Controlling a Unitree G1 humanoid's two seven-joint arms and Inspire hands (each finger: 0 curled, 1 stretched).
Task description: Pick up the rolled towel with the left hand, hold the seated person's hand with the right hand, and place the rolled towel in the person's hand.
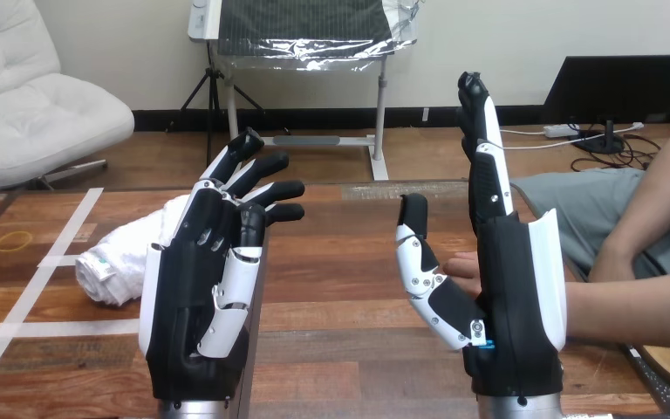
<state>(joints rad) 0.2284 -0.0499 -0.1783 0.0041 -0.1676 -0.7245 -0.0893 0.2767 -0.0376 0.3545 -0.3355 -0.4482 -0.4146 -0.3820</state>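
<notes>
A white rolled towel lies on the wooden table at the left, partly hidden behind my left hand. That hand is raised in front of the towel, fingers partly bent, holding nothing. My right hand stands upright at the right with fingers straight and thumb out. The person's hand is held up just behind my right hand, its fingertips showing between my thumb and palm. I cannot tell whether the two touch. The person's forearm comes in from the right edge.
White tape lines run across the table's left part. A yellow rubber band lies near the left edge. The person's other arm hangs at the far right, beside the table.
</notes>
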